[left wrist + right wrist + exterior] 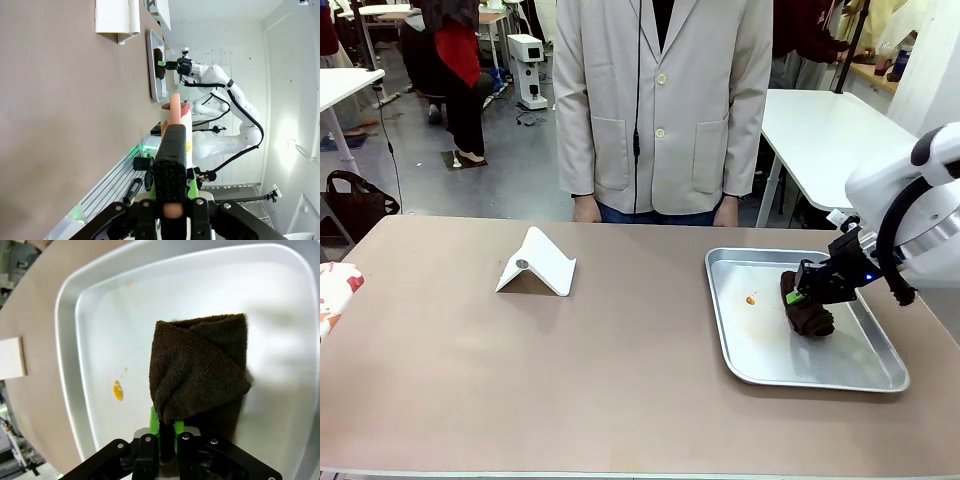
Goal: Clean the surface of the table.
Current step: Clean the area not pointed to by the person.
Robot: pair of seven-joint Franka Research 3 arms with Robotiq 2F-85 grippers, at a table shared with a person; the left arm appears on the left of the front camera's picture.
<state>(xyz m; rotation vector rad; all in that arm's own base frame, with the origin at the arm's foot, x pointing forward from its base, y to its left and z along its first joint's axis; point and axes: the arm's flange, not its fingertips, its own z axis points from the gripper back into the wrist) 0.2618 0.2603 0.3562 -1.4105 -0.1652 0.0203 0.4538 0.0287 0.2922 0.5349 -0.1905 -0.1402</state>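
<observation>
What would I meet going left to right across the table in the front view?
Red-and-white patterned item → white folded stand → silver metal tray (left rim) → small orange stain → dark brown terry cloth.

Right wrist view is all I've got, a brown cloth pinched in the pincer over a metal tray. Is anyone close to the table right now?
Observer: Yes. A person stands at the far edge of the table, hands down by the edge, not reaching in.
Operator: What's the white thing at the edge of my picture, past the tray?
Observer: A white folded stand. It sits on the table to the left of the tray, well apart from it.
Operator: And the other arm?
Observer: The left pincer is closed on a white object with a pink tip and faces across the table toward the tray. I cannot tell what the object is.
</observation>
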